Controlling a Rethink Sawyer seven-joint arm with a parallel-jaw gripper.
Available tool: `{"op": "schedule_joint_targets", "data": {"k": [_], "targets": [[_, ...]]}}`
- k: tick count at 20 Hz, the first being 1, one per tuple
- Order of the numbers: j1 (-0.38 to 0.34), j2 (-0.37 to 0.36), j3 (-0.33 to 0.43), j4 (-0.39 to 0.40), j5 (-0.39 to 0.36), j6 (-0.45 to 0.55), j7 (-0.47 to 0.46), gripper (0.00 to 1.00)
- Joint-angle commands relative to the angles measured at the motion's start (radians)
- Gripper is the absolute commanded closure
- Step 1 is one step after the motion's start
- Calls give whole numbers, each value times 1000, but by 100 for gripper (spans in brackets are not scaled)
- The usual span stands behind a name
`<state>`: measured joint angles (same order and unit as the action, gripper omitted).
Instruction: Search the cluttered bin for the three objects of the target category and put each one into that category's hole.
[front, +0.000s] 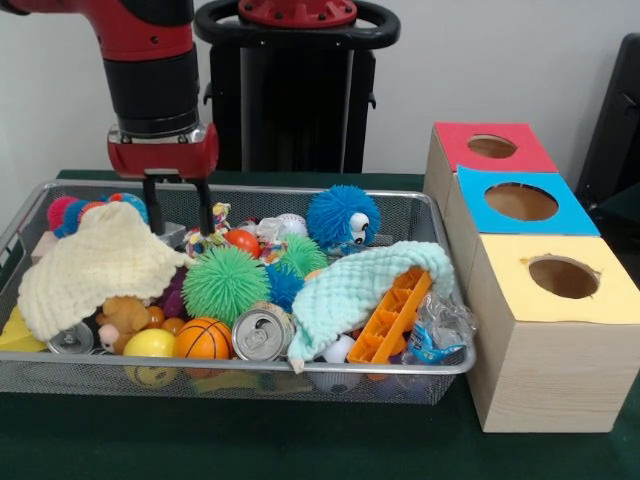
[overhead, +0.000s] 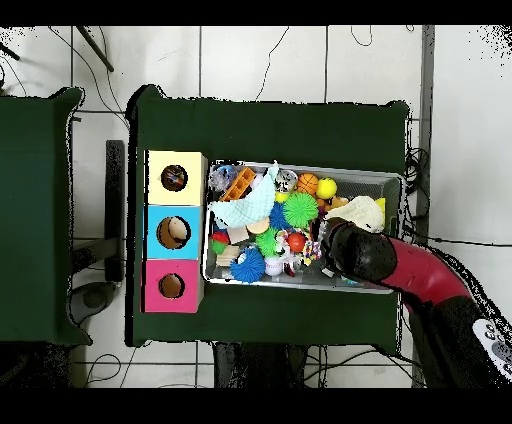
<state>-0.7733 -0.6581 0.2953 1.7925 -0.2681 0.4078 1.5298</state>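
Bin, a silver wire-mesh tray, sat on the green table just beside the row of three boxes and was heaped to its rim, so by my judgement the sorting had barely begun and all three target objects were left to find; which category was wanted could not be told. Its clutter included a green spiky ball at the middle, a blue spiky ball toward the far wall, a basketball and a drink can at the near wall, and a cream cloth and a mint cloth draped over other toys. The red box, blue box and yellow box each showed a round hole; nothing clear could be made out inside. The gripper hung at the far wall beside the cream cloth, fingers spread and empty
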Motion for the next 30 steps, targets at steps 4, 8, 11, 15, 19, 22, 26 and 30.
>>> {"op": "schedule_joint_targets", "data": {"k": [4, 8, 11, 15, 19, 22, 26, 30], "targets": [[-5, 33, 47, -65, -49, 118, -54, 0], [2, 26, 45, -54, -45, 112, -40, 0], [16, 29, 41, -49, -42, 98, -19, 0], [35, 58, 39, -66, -36, 78, 3, 0], [54, 73, 33, -62, -33, 40, 33, 0], [84, 58, 13, -42, -33, 5, 72, 0], [127, 45, -9, -25, -24, -24, 117, 0], [165, 93, -27, -46, -4, -56, 156, 0]]}}
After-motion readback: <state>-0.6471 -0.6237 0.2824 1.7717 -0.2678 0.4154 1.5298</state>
